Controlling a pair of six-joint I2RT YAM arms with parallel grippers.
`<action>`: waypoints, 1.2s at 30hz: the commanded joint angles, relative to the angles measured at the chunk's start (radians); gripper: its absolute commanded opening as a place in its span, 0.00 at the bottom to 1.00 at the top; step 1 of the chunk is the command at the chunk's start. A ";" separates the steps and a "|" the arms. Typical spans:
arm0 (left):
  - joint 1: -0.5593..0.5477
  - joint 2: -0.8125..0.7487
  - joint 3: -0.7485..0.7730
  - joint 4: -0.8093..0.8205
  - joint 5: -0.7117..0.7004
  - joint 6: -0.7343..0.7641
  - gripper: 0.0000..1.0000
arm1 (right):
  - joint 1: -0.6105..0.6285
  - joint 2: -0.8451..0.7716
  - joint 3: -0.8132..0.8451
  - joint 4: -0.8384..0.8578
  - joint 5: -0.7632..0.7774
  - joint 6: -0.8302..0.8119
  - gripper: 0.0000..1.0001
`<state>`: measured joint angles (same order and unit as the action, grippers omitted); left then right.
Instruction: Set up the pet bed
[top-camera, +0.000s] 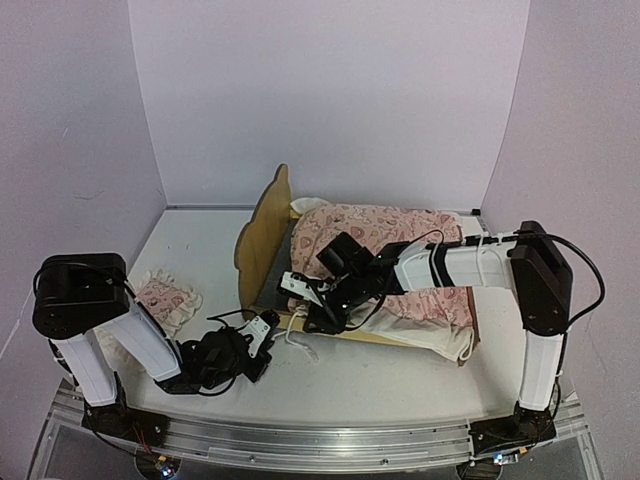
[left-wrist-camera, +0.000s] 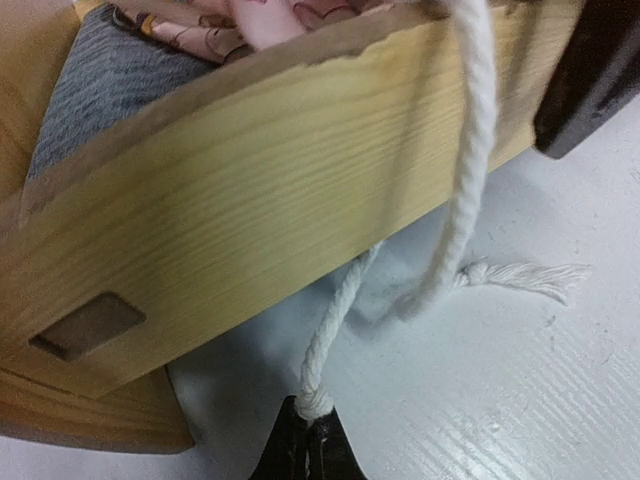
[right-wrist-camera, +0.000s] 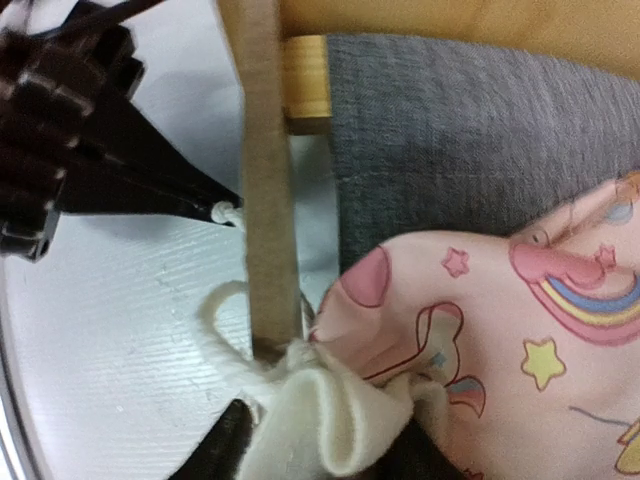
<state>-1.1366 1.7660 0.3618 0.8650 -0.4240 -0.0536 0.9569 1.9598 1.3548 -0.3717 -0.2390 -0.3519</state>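
**Entry: pet bed, setup in progress**

- Small light plywood pet bed with wavy headboard (top-camera: 262, 235): stands mid-surface, headboard end toward the left arm
- Dark grey flat mattress pad (right-wrist-camera: 480, 150): lies inside the frame, bare near the headboard
- Pink patterned blanket with white ruffle (top-camera: 385, 235): covers most of the pad; ruffled corner bunched against the near low plywood side rail (left-wrist-camera: 250, 220), apparently mid-arrangement
- White twisted cotton cord (left-wrist-camera: 470, 150): looped over that rail, frayed end on the white surface (top-camera: 400, 380); its attachment cannot be told
- Left end effector (left-wrist-camera: 310, 432): clenched on the cord, low and outside the rail, probably to draw it clear of the frame
- Right end effector (right-wrist-camera: 315, 455): fingers either side of the ruffle at the rail; whether pinching or released cannot be told
- Small pink ruffled pillow (top-camera: 165, 298): on the surface, well apart from the bed, beside the left arm; not yet placed
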 joint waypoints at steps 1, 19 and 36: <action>0.006 -0.054 -0.027 -0.037 -0.060 -0.100 0.00 | 0.054 -0.089 0.059 -0.030 0.085 0.203 0.59; 0.101 -0.301 -0.113 -0.307 -0.079 -0.454 0.00 | 0.096 -0.278 -0.108 0.198 -0.008 0.667 0.73; 0.189 -0.390 -0.124 -0.358 0.212 -0.551 0.00 | 0.133 0.002 0.191 0.323 0.423 0.718 0.78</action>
<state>-0.9516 1.3979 0.2462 0.4961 -0.3244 -0.6033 1.0901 1.9167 1.4048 -0.1051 -0.0296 0.3408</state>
